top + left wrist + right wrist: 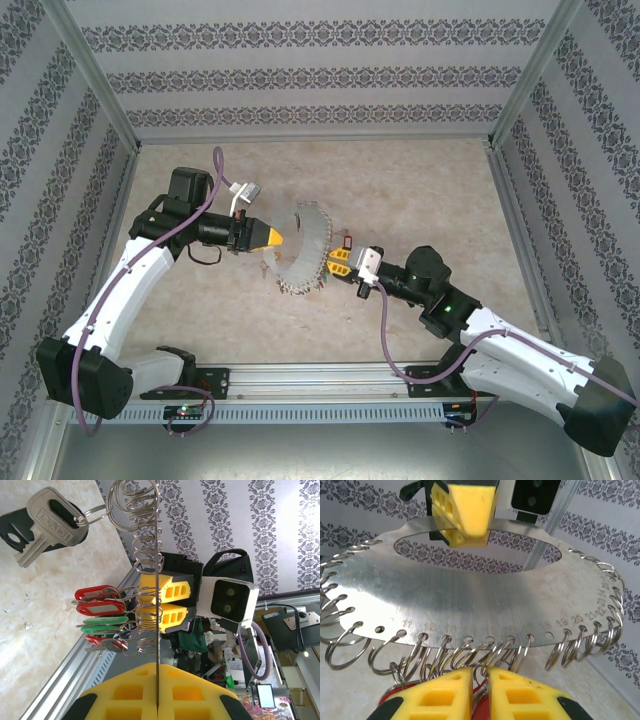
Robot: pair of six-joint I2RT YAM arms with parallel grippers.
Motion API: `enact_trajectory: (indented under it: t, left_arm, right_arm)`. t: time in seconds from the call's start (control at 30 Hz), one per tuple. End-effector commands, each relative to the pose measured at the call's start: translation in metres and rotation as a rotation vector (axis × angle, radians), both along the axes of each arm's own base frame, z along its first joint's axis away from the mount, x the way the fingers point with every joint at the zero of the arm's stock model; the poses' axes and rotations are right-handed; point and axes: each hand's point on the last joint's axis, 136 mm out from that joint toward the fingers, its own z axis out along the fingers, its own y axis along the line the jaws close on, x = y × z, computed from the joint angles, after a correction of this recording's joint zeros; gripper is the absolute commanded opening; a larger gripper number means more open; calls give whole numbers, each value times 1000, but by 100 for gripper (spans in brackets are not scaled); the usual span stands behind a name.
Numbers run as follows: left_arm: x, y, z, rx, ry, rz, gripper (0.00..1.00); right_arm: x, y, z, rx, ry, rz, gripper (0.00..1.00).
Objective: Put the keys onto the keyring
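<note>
The keyring [470, 595] is a flat grey metal ring with numbered holes and several wire split rings along its rim. My left gripper [158, 666] is shut on its thin edge and holds it up off the table [315, 235]. Keys with red tags [97, 600] and green tags [102, 625] hang bunched from the lower rings. My right gripper [481, 672] is at those rings, its jaws a narrow slit apart. A thin metal key with a red tag [492, 707] hangs below them. The left fingers [467, 510] show at the keyring's far rim.
A large silver key with a black tag [47, 522] hangs from a ring at the keyring's other end, above the beige table [420, 190]. Patterned walls stand on three sides, and a metal rail [320, 385] runs along the near edge.
</note>
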Motion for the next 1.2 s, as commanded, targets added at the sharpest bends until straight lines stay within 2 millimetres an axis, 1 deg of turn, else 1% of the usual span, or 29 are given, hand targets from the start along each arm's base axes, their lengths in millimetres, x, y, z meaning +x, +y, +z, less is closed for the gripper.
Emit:
enact_trajectory:
  t: [0.0,0.3,0.5,0.6,0.77,0.83,0.93,1.17]
  left_arm:
    - [-5,1,16,-46,-39,-35,0]
    - [-5,0,20,-53,-39,-44,0]
    - [-5,0,20,-53,-39,-44,0]
    - [-5,0,21,-52,-41,-43,0]
    - [-4,0,20,-50,-38,-42,0]
    - [-5,0,20,-52,-37,-44,0]
    - [-5,0,20,-51,-36,-43,0]
    - [-5,0,18,-50,-33,-41,0]
  right_arm:
    - [-9,5,24,56,-33,48,17]
    - [-11,-1,10,53,1,21,17]
    - [-5,-10,0,49,11,-46,21]
    - [-9,-8,-3,41,20,-20,20]
    - [-13,-4,1,47,18,13,15]
    - [-12,-3,3,48,14,11,15]
    - [-12,-2,5,54,9,14,18]
    - [-12,-1,7,59,6,17,18]
